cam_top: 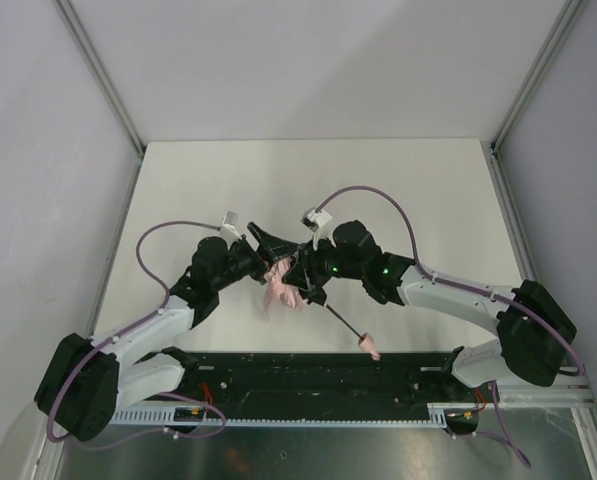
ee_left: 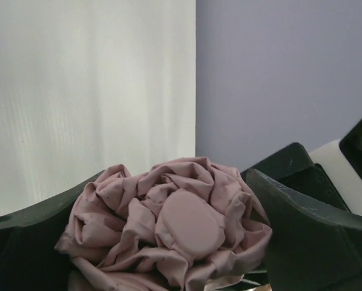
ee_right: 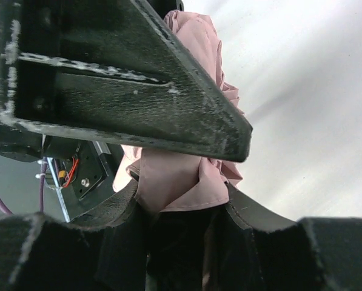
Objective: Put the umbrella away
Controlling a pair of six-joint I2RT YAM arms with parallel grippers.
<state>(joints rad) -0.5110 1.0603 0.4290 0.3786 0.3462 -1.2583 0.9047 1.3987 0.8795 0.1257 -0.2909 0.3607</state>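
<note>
The umbrella [cam_top: 279,290] is a bunched pale pink canopy held above the white table [cam_top: 398,190] between both arms. Its thin black shaft [cam_top: 344,323] slants toward the near right and ends in the small pink handle [cam_top: 370,346]. My left gripper [cam_top: 268,262] is closing on the canopy's top. In the left wrist view the crumpled fabric and its round cap [ee_left: 190,224] fill the gap between my fingers [ee_left: 308,236]. My right gripper [cam_top: 304,276] is shut on the fabric lower down [ee_right: 174,182], with the left gripper's finger [ee_right: 138,91] crossing just above.
A black base rail [cam_top: 308,375] runs along the table's near edge, under the handle. Grey walls with metal corner posts [cam_top: 98,70] enclose the table on three sides. Purple cables [cam_top: 378,195] loop over both arms.
</note>
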